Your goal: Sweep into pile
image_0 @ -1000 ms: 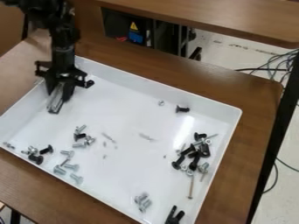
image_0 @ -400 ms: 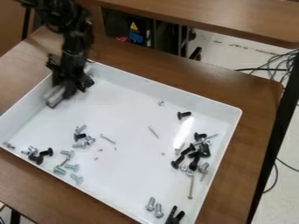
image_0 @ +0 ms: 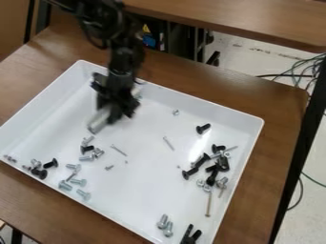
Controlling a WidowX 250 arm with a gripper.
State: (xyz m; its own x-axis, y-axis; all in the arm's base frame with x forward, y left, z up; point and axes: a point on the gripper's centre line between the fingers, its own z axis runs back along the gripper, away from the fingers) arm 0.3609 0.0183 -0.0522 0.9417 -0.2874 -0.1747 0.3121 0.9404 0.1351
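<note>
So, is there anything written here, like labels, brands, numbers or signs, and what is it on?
No text can be read.
Small yellow label above a blue patch, in the dark space behind the wooden table: too small to read, partly behind the black robot arm.
Grey bar-shaped thing held in the black end effector: too blurred to tell.
White rectangular tray: no lettering seen.

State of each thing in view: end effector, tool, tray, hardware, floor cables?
end effector, holding, over tray
pale bar, gripped, slanted
white tray, on table, hardware scattered inside
right-hand cluster, loose, overlapping
lone black bolt, on its side
floor cables, loose, crossing
</note>
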